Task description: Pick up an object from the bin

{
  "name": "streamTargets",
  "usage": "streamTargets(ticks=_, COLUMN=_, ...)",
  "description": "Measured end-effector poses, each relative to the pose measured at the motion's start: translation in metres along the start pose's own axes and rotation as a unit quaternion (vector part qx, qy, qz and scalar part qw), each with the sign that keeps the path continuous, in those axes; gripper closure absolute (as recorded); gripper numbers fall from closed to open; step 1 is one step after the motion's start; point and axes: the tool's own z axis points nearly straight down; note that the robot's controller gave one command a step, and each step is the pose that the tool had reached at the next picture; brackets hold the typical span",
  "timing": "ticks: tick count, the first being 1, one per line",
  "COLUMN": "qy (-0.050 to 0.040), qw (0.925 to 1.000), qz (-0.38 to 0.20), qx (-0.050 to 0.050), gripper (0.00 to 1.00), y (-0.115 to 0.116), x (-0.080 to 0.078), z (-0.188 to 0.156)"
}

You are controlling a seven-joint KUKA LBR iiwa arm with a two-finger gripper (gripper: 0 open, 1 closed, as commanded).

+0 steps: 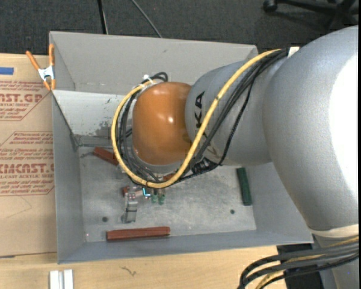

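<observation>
A long reddish-brown stick point(138, 233) is lying flat on the floor of the bin point(66, 161), along the wall at the bottom of the view and toward the left corner. The gripper point(131, 205) is hanging just above it in the view, low over bare floor in the bin's left half, seemingly apart from the stick. The arm point(301, 131) is reaching in from the right, its thick silver body crossing the bin and bending down. The orange cover point(159, 122) at its wrist is facing the camera, with yellow and black cables point(117, 137) looping around it. A second reddish-brown piece point(105, 155) is poking out from under the cables near the left wall. A dark green block point(245, 185) is lying well apart on the right. The gripper is sitting mostly hidden beneath the wrist, so I cannot tell whether it is wide or narrow. The bin is resting on a wooden desk point(186, 267).
</observation>
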Motion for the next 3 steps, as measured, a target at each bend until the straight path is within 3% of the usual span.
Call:
streamTargets(ticks=1, qy=-0.0026, qw=0.9909, qz=-0.135, qx=0.002, gripper=0.0, y=-0.073, x=-0.035, z=0.054)
streamTargets(ticks=2, qy=-0.0043, qw=0.9906, qz=-0.136, qx=0.0, gripper=1.0, y=-0.07, x=-0.035, z=0.052)
streamTargets(ticks=3, qy=-0.0089, qw=0.9878, qz=-0.155, qx=0.0, gripper=1.0, y=-0.07, x=-0.066, z=-0.065)
